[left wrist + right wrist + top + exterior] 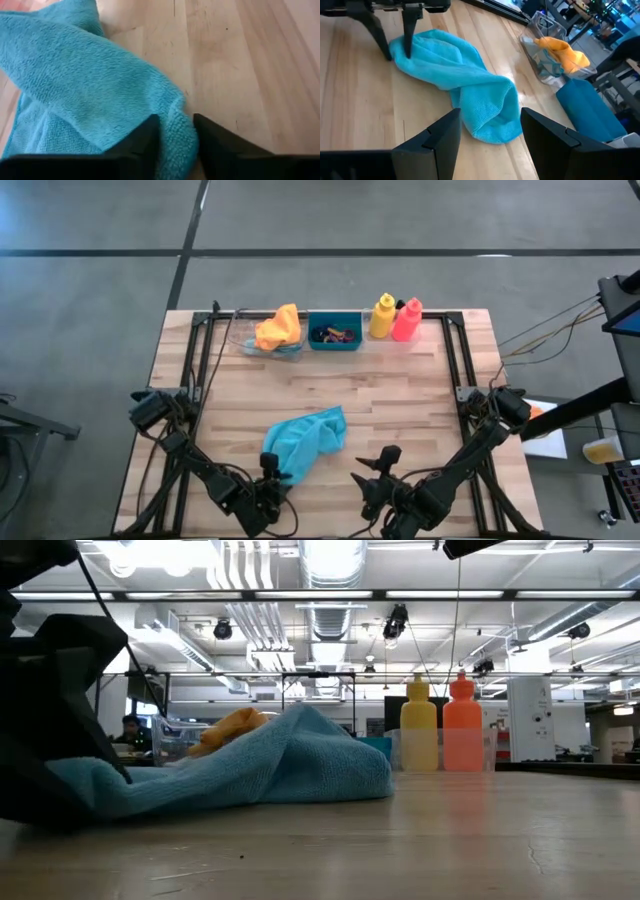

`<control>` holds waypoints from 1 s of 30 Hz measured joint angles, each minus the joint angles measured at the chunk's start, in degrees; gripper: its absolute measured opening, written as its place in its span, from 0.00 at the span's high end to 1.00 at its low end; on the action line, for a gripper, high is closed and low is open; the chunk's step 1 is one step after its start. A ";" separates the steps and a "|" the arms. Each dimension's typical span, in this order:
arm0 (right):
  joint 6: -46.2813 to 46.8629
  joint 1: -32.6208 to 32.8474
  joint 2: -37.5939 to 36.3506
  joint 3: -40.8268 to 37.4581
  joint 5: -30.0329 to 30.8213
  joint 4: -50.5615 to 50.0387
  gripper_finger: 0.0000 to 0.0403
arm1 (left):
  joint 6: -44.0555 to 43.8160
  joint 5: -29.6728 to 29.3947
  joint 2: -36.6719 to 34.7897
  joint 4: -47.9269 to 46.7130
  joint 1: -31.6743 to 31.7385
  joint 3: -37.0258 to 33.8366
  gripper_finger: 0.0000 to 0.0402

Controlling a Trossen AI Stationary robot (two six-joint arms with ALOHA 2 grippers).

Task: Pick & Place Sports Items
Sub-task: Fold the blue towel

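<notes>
one teal cloth [305,438], two bottles [394,318]

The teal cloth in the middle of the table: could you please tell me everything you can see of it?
The teal cloth is a soft, terry-like towel, crumpled and folded over itself into a loose, elongated heap. It lies on the bare wooden table, nearer the arms than the containers at the far edge. The left claw has its fingers set on either side of one edge fold. The right claw is open beside it, not touching.
</notes>
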 joint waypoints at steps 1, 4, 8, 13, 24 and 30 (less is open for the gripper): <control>-0.20 0.00 0.00 0.00 -0.03 -0.10 0.49 | -0.52 0.02 0.00 0.06 0.01 0.00 0.72; -0.39 0.00 0.00 0.00 -1.36 -0.48 0.49 | -1.87 0.12 0.00 0.83 0.00 0.00 0.87; -1.37 0.02 0.00 -0.02 -3.55 -0.70 0.49 | -2.18 1.39 -0.73 1.05 0.22 0.77 0.97; -1.74 0.02 0.00 -0.02 -4.56 -0.76 0.49 | -2.23 2.05 -3.45 0.94 1.18 1.62 0.94; -1.74 0.02 0.00 -0.12 -4.58 -1.09 0.49 | -13.99 4.07 -11.65 -3.21 4.46 -2.01 0.93; -1.74 0.02 0.00 -0.25 -4.56 -1.07 0.49 | -15.07 4.06 -13.44 -4.42 4.52 -2.27 0.96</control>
